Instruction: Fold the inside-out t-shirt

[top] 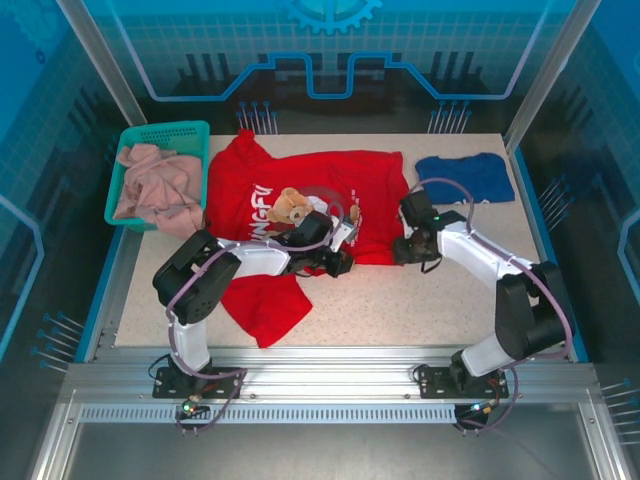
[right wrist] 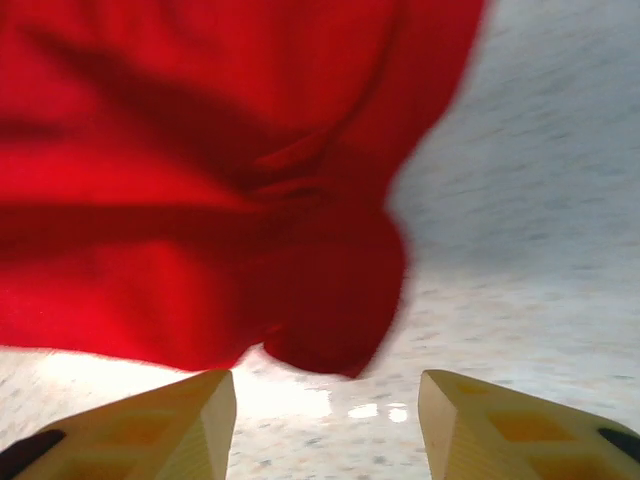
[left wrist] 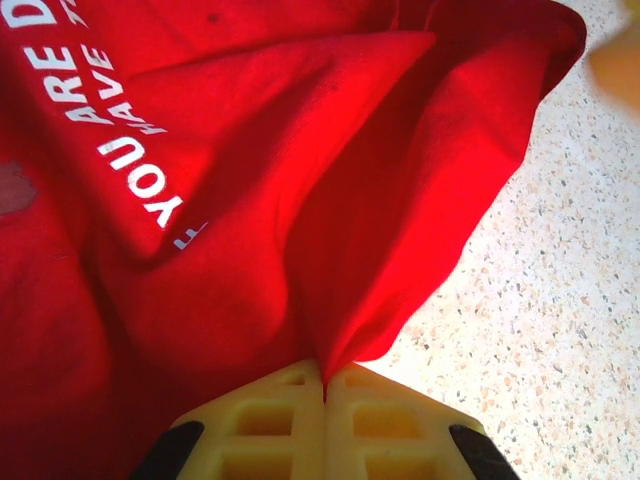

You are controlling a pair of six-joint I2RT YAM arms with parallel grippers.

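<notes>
One fold of the inside-out t-shirt (left wrist: pixel 250 200) sits pinched in your left gripper (left wrist: pixel 323 385), your right gripper (right wrist: pixel 326 384) gaping empty beside the cloth.

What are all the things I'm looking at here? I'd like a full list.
red t-shirt: one, bright red with white lettering and a brownish print, spread over the middle of the table
blue t-shirt: one, dark blue, far right of the table
basket: one, teal green, far left corner
bundled garment: one, pale pinkish-beige, heaped in the basket
table: one, speckled beige, under everything
left arm and right arm: two, white and black, bolted at the near edge
left tool: one, yellow fingers, shut on a fold of the red t-shirt
right tool: one, yellow fingers, open, at the shirt's right edge
</notes>
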